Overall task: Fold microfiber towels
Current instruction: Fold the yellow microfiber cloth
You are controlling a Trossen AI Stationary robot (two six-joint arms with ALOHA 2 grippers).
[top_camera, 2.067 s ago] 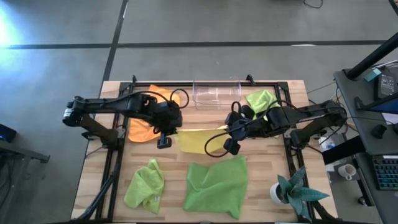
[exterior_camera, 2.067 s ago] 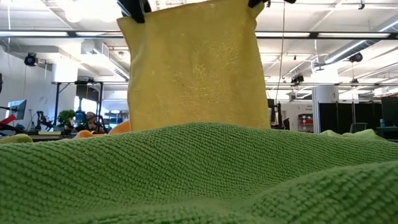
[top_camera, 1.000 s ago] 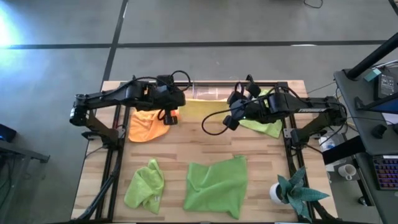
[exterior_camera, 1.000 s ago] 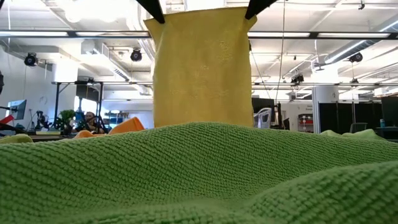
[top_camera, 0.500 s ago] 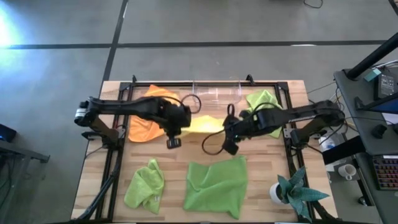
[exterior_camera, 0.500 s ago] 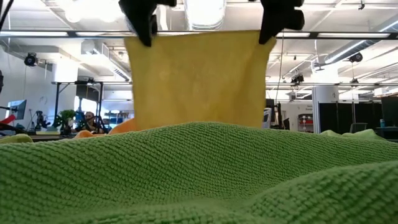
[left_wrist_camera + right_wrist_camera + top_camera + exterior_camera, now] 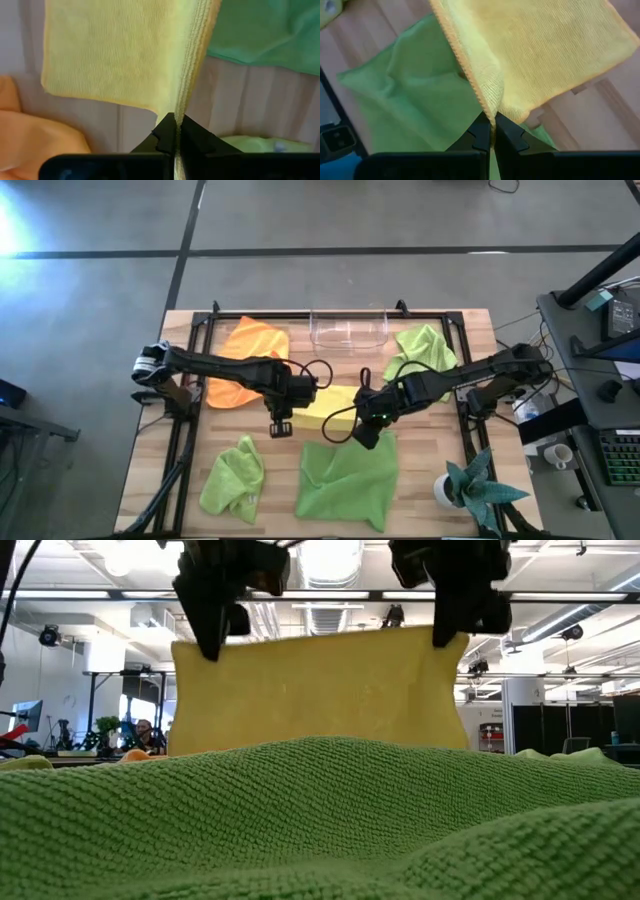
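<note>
From above, my left gripper (image 7: 281, 427) and right gripper (image 7: 366, 436) each pinch a top corner of the yellow towel (image 7: 325, 406) at mid-table, keeping it taut for folding; low view: it hangs flat, long axis running left-right, behind a green towel (image 7: 320, 830); both wrist views show my jaws pressed on its edge.

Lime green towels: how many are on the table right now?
3. A crumpled green towel near the front left, a spread green towel at front centre, and a bunched green towel at the back right beside the clear bin. None appears hidden.
</note>
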